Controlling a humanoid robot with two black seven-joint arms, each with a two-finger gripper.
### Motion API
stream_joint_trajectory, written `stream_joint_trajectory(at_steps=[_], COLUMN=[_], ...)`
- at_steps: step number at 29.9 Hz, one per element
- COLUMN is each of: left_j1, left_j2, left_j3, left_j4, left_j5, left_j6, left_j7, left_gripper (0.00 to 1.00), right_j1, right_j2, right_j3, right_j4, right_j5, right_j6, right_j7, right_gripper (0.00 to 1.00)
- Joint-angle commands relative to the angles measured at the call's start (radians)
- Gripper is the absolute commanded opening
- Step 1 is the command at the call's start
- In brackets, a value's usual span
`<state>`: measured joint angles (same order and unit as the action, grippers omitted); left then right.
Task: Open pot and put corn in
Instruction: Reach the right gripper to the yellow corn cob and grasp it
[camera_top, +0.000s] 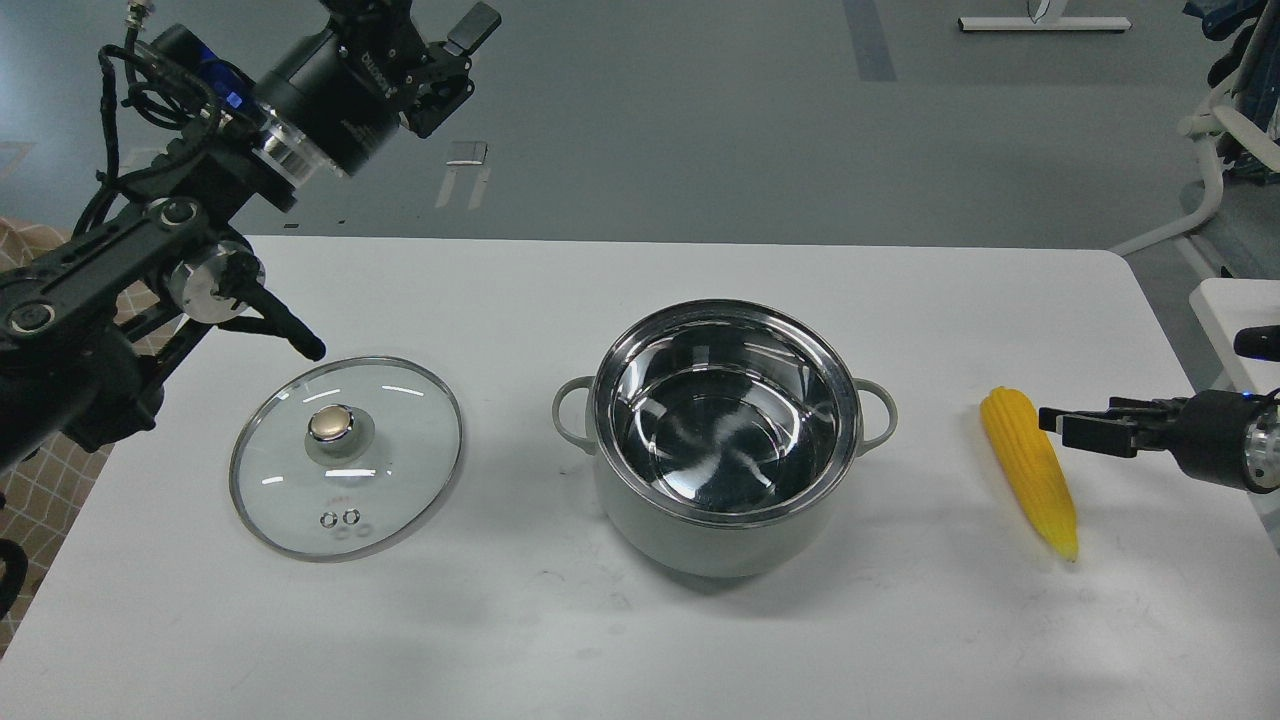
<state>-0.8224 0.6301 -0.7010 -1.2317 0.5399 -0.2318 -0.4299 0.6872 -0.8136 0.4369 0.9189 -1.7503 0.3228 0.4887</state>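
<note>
- Head view: the pot (725, 440) stands upright near the middle of the white table (640, 640), uncovered, and its shiny steel inside shows only reflections.
- The pot has two small loop handles, one on its left side and one on its right side.
- The glass lid (346, 456) lies flat on the table to the left of the pot, apart from it, with its gold knob (336, 423) pointing up.
- The corn (1030, 470) lies on the table to the right of the pot, well apart from it. Its thick end points far and its pointed tip points near and a little to the right.
- The right gripper (1062, 428) comes in from the right edge, low, and its fingertips are just beside the corn at the thick half. The fingers appear close together and do not go around the corn; I cannot tell if they touch it.
- The left gripper (455, 60) is raised high at the far left, above the far edge of the table, well apart from the lid. Its fingers are spread apart and hold nothing.
</note>
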Motion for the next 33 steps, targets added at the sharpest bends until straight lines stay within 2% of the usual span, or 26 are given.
stream_joint_trajectory(at_steps=[1,7,14,19,21,22,23,24,30,33], left_j1=[0.000,0.003,0.003,0.003,0.005,0.005,0.005,0.005,0.005,0.005], left_j2=[0.000,-0.006,-0.006,-0.006,-0.006,-0.004,-0.004,-0.004,-0.004,-0.006], left_j3=[-0.002,-0.002,-0.002,-0.002,-0.002,-0.002,-0.002,-0.002,-0.002,-0.002], left_j4=[0.000,0.001,0.001,0.001,0.001,0.001,0.001,0.001,0.001,0.001], left_j5=[0.000,0.003,0.003,0.003,0.003,0.003,0.003,0.005,0.005,0.005], left_j6=[-0.004,-0.004,-0.003,-0.003,-0.003,-0.003,-0.003,-0.003,-0.003,-0.004], left_j7=[-0.001,-0.001,-0.001,-0.001,-0.001,-0.001,-0.001,-0.001,-0.001,-0.001], left_gripper=[0.97,0.97,0.97,0.97,0.97,0.97,0.97,0.97,0.97,0.97], right_j1=[0.049,0.089,0.089,0.091,0.092,0.095,0.100,0.101,0.112,0.188], right_j2=[0.062,0.135,0.149,0.149,0.149,0.149,0.149,0.148,0.140,0.082], right_j3=[-0.065,-0.150,-0.167,-0.187,-0.187,-0.187,-0.187,-0.187,-0.184,-0.184], right_j4=[-0.073,-0.137,-0.134,-0.130,-0.129,-0.129,-0.127,-0.127,-0.115,-0.034], right_j5=[0.000,0.002,0.006,0.006,0.005,0.005,0.005,0.005,0.009,0.018], right_j6=[-0.001,-0.002,0.002,0.010,0.025,0.030,0.036,0.039,0.039,0.038], right_j7=[0.000,0.000,0.000,0.000,0.000,0.000,0.000,0.000,0.000,0.000], right_gripper=[1.00,1.00,0.99,0.87,0.65,0.50,0.24,0.16,0.00,0.00])
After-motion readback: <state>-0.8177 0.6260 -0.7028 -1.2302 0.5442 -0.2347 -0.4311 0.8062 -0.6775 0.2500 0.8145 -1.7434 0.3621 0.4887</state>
